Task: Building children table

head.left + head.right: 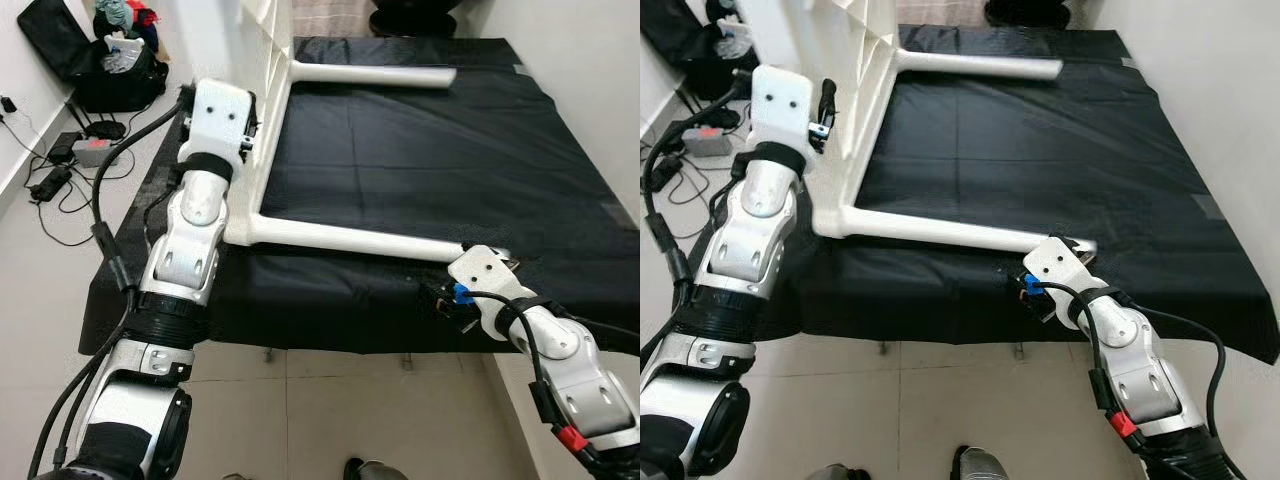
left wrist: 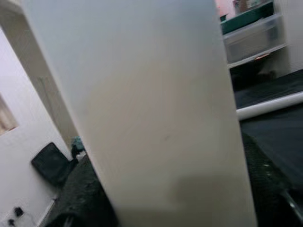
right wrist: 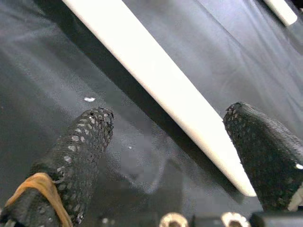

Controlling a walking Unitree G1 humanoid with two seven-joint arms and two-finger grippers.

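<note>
White table leg lies btwn right gripper fingers, spread apart; left fingers: can't tell.

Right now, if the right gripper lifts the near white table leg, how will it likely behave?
The near leg looks rigid, so it should not sag. Smooth and round, it may slip between the fingers. It joins the tabletop, so lifting it would probably tilt the whole table.

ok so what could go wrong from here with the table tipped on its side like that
The white table top stands on edge near the border of the black-covered platform; if the left gripper loosens, it could topple off.

The right gripper has open jaws around the end of the near table leg; closing off-centre could push the leg aside or twist its joint.
</note>
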